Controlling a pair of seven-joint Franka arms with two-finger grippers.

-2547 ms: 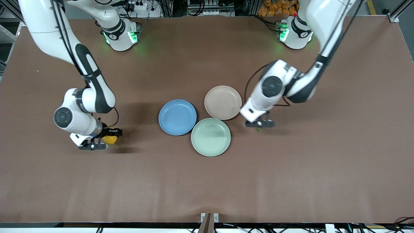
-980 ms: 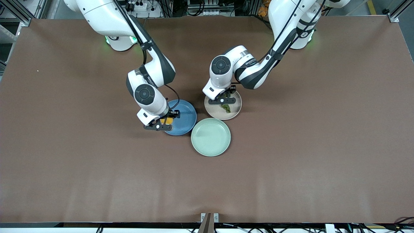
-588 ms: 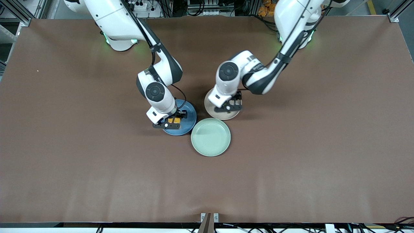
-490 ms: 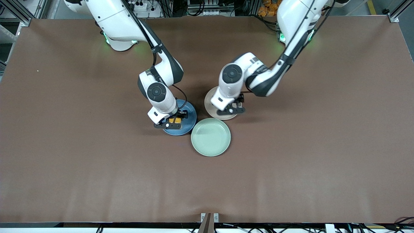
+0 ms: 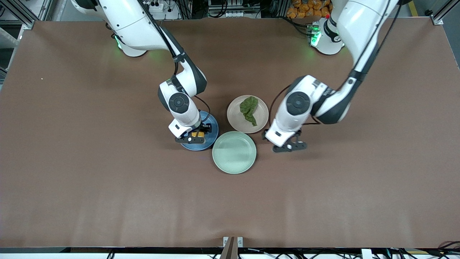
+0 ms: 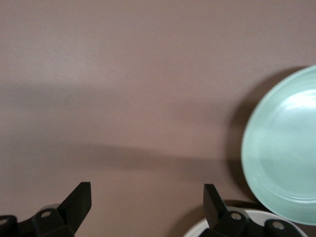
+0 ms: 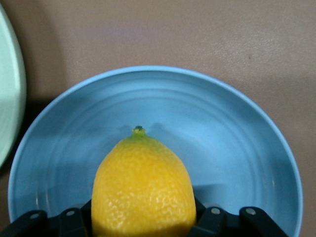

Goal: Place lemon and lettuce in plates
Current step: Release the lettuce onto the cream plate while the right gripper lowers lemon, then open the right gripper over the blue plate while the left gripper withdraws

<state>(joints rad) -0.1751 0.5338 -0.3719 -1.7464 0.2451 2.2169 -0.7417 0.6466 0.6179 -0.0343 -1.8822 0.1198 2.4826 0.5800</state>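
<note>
Brown worktop (image 5: 107, 198): lettuce (image 5: 249, 109) lies in beige plate (image 5: 235, 120), left gripper (image 5: 289, 145) beside it, fingers spread. Right gripper (image 5: 194, 138) pinches lemon (image 7: 143, 190) over blue plate (image 7: 247, 148); release outstanding.

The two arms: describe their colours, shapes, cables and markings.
Both arms have glossy white rounded shells with black joint bands and round dark grey caps. Thin black cables run along them. Green lights glow at both bases. The left gripper and right gripper are black, with two fingers each.

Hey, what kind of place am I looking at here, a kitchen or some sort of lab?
Most likely a robotics lab, not a kitchen: two arms are bolted to a brown-covered table, metal framing and cables line its edge, and the only tableware is a blue plate, a beige plate and a mint-green plate.
</note>
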